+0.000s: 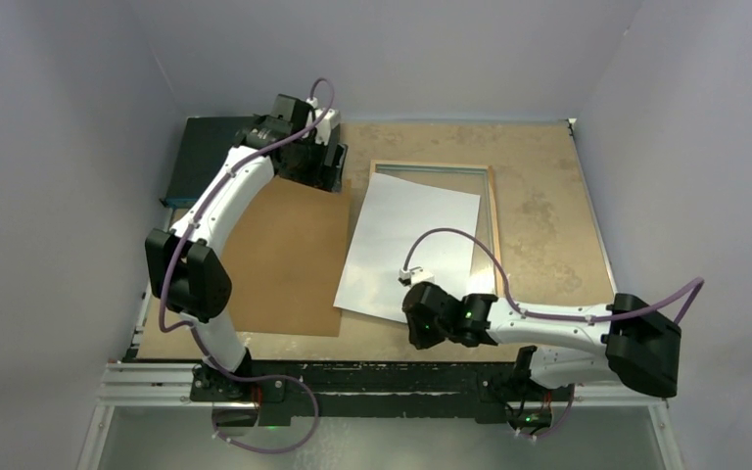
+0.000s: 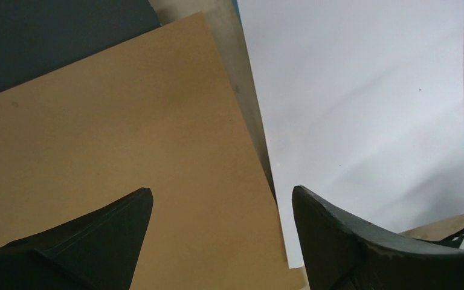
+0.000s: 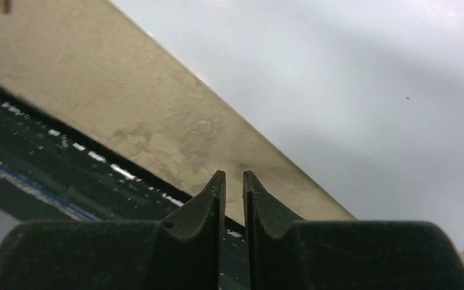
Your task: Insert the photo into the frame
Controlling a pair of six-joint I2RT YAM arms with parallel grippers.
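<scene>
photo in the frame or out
Out: the photo lies white side up, skewed across the frame, overlapping its rim rather than seated inside.

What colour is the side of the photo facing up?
The photo shows plain white; clearest from the top external view.

Two white YAM arms with black joints
The left arm [image 1: 225, 191] and right arm [image 1: 548, 331] share white links, boxy black joint housings and thin purple cables [image 1: 431, 233]; small green lights [image 1: 470, 315] glow on them, and the matte black fingers [image 2: 350, 241] taper to wedges.
</scene>
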